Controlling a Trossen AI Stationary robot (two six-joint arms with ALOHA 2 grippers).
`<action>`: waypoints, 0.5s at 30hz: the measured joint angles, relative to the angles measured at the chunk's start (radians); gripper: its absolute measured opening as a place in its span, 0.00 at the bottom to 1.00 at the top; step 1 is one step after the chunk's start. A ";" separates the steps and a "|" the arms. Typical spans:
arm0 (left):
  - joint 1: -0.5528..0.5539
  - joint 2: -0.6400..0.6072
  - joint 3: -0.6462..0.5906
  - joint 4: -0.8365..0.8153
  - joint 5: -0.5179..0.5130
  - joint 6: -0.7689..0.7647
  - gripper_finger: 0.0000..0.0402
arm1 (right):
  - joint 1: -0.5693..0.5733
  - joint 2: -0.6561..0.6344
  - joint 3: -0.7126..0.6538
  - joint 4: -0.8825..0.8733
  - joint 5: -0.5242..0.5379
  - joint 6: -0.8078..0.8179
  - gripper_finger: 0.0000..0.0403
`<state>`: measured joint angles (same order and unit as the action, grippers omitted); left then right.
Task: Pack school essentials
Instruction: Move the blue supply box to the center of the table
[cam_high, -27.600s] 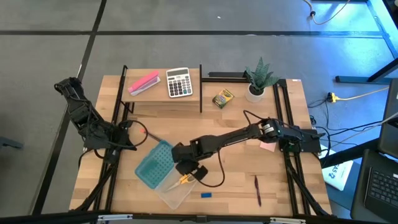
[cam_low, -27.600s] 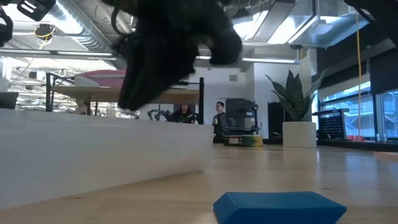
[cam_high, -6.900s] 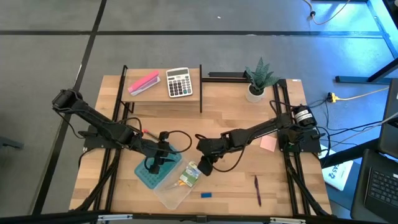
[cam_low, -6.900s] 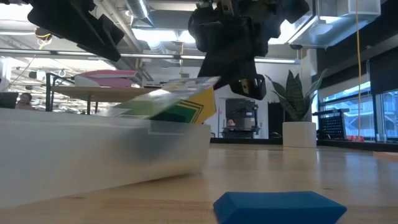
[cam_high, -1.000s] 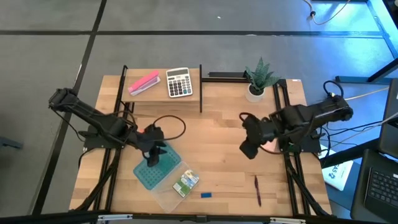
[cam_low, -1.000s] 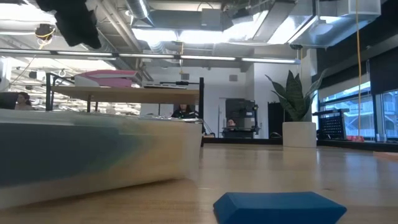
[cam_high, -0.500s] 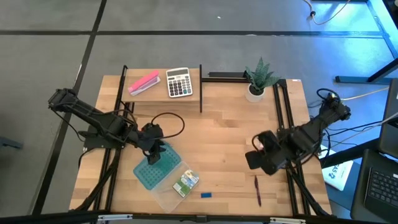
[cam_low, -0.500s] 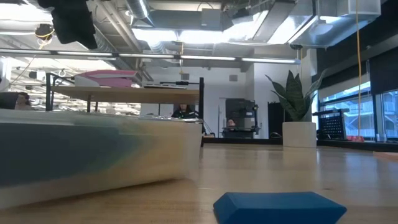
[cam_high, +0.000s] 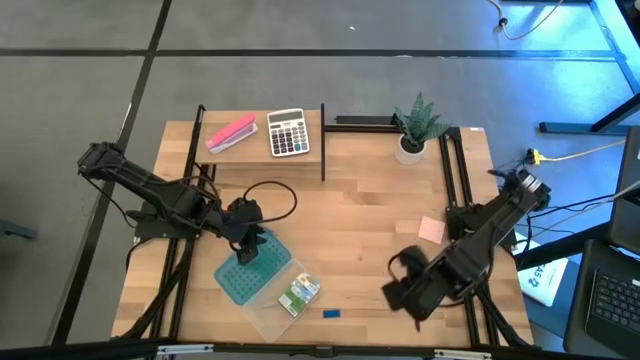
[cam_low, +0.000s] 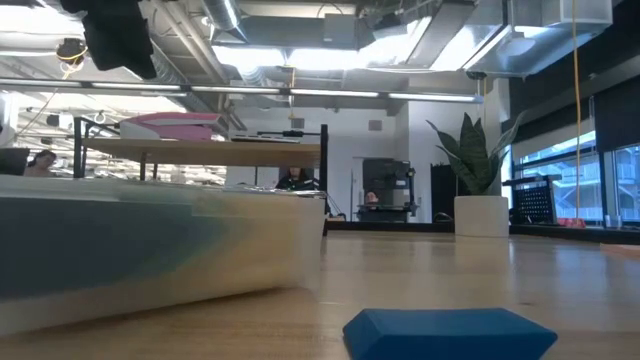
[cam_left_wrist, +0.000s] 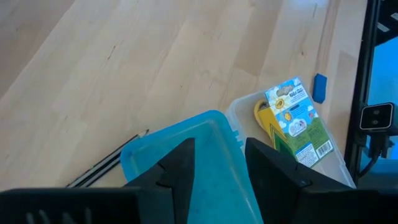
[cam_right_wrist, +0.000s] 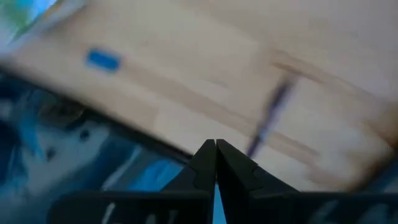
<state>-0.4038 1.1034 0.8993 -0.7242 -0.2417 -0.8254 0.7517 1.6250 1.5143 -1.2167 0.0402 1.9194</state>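
Observation:
A clear case (cam_high: 283, 305) lies open near the table's front left, its blue lid (cam_high: 248, 275) flat beside it. Inside it, the yellow-green crayon box (cam_left_wrist: 294, 121) rests on the yellow-handled scissors (cam_left_wrist: 260, 116). A thin pencil (cam_left_wrist: 109, 163) lies on the table by the lid. My left gripper (cam_left_wrist: 221, 144) stands open over the lid. The blue eraser (cam_high: 331, 313) lies near the front edge. The dark-red pen (cam_right_wrist: 270, 116) lies to the eraser's right; my right gripper (cam_right_wrist: 216, 144), shut and empty, hangs above it. My left gripper points down at the blue lid (cam_left_wrist: 214, 180), one finger on each side of a strip of it; I cannot tell whether the fingers touch it.
A raised shelf at the back holds a pink block (cam_high: 231, 132) and a grey calculator (cam_high: 288, 132). A potted plant (cam_high: 416, 125) stands at the back right. A pink note (cam_high: 431, 230) lies at the right. Bare wood lies in the table's middle.
My right gripper has swung from beside the pink note toward the table's near edge, has risen and has rolled about its own axis. It now hangs over the pen. The case and the eraser have kept still.

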 joint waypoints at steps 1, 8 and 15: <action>0.000 0.000 0.000 0.000 0.000 0.007 0.34 | -0.005 0.015 0.000 0.049 0.007 -0.076 0.04; -0.005 0.002 0.000 0.000 0.056 0.020 0.34 | -0.173 0.094 0.000 0.117 0.066 -0.509 0.04; -0.109 0.003 0.000 0.000 0.106 -0.064 0.34 | -0.399 0.137 0.000 0.471 0.001 -1.056 0.04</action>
<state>-0.5133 1.1065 0.8993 -0.7246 -0.1356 -0.8892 0.3531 1.7624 1.5143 -0.7455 0.0415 0.8632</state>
